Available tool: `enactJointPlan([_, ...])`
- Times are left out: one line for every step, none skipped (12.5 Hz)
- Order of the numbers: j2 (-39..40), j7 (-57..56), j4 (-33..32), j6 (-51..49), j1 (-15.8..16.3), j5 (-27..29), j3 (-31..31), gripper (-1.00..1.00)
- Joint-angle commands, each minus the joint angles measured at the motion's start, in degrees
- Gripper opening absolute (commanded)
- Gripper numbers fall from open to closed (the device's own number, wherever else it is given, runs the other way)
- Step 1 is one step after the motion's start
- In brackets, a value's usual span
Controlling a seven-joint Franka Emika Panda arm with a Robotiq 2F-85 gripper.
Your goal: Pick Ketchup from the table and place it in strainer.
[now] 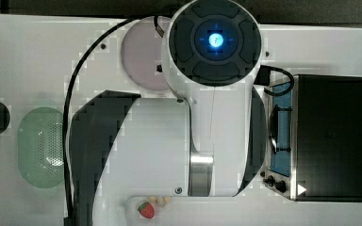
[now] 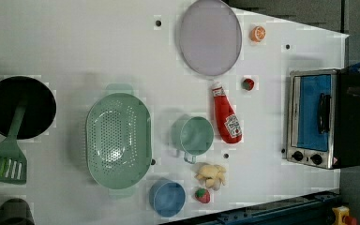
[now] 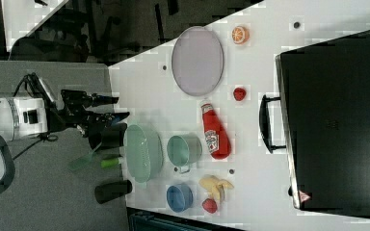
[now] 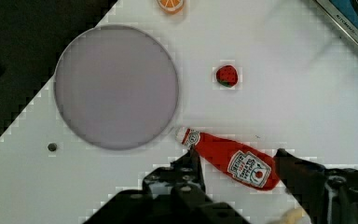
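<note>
Top view: the arm's white body covers most of the table (image 1: 37, 52), so you get little here beyond the mint strainer (image 1: 40, 148) poking out at the top view's left and the toaster oven (image 1: 320, 136) at the top view's right.

Left view: the ketchup bottle (image 2: 226, 115) lies flat on the table, its white cap toward the lilac plate (image 2: 209, 36) and its fat end toward the bottom of the picture. A small green cup (image 2: 194, 136) sits just beside it, between it and the strainer (image 2: 118, 139), which lies further to the left view's left.

Right view: the same layout holds, bottle (image 3: 214, 130), cup (image 3: 183, 150), then strainer (image 3: 144, 153) in a row toward the right view's left. Your claw (image 3: 107, 108) hangs high above the table, roughly over the bottle and the plate, holding nothing.

Wrist view: this is the one to steer by. The claw (image 4: 240, 163) is spread open and empty, and the bottle (image 4: 230, 159) appears between its two fingers (image 4: 193, 165), well below them. The bottle's long axis runs roughly from one finger toward the other, so I judge you would close on its ends rather than across its body. Consider turning the wrist a quarter turn before you descend, so the fingers meet the rounded sides.
</note>
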Motion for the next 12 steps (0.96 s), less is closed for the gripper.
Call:
enactJointPlan([-9.9, -3.2, -4.3, -8.3, -5.8, 0.9, 3.8, 0.58])
enactJointPlan([-9.3, -3.6, -4.7, -7.9, -5.8, 0.9, 3.9, 0.80])
enactJointPlan([-8.6, -4.0, -5.7, -7.7, -5.8, 0.9, 4.1, 1.00])
enactJointPlan([-7.8, -5.2, -7.0, -7.5, -5.7, 0.9, 4.3, 1.00])
enactJointPlan([-6.9, -7.5, -8.4, -6.9, -5.7, 0.9, 4.6, 1.00])
enactJointPlan([-5.9, -10.8, -10.0, -5.8, -5.6, 0.9, 5.0, 1.00])
enactJointPlan([-4.9, -15.0, -11.8, -4.2, -5.6, 0.9, 5.3, 1.00])
enactJointPlan([-3.9, -19.9, -13.6, -2.6, -5.6, 0.9, 5.6, 1.00])
enactJointPlan([-2.9, -25.6, -15.3, -0.8, -5.6, 0.9, 6.0, 1.00])
enactJointPlan([-2.0, -32.1, -17.0, 1.3, -5.6, 0.9, 6.2, 1.00])
enactJointPlan([-1.2, -39.0, -18.8, 4.2, -5.6, 0.8, 6.3, 1.00])
enactJointPlan([-0.5, -45.2, -20.7, 7.8, -5.6, 0.8, 6.5, 1.00])
